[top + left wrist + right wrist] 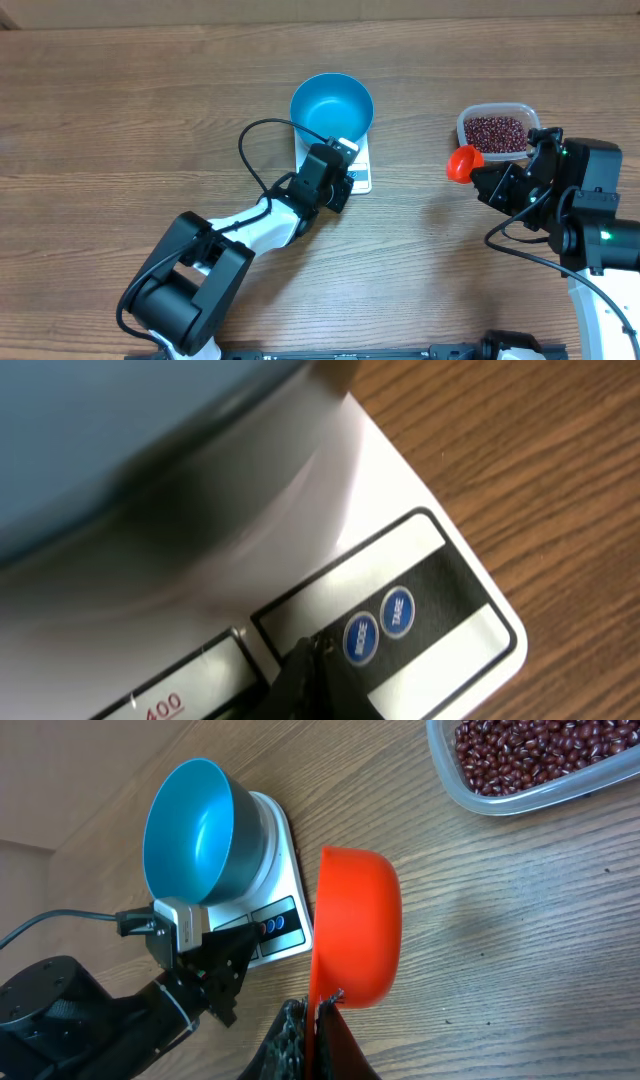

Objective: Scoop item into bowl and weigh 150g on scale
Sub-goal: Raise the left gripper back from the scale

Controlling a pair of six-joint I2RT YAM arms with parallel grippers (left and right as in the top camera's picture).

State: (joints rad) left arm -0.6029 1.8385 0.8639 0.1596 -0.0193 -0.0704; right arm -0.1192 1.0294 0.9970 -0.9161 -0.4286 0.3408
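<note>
The bright-blue bowl (332, 103) stands on the white scale (361, 172), and no beans show inside the bowl (195, 830). My left gripper (343, 186) is shut, its tips (315, 650) resting on the scale's button panel (440, 585) just left of the MODE button (360, 639). My right gripper (318, 1012) is shut on the handle of an orange scoop (355, 925), held above the table between scale and tub. The scoop (463, 162) shows its outside and some of its hollow inside. The beans (495, 131) fill the clear tub (470, 802).
The clear tub (465, 122) sits at the right, just beyond my right arm (590, 200). A black cable (250, 150) loops off the left arm beside the scale. Bare wooden tabletop (120, 110) spreads left and behind.
</note>
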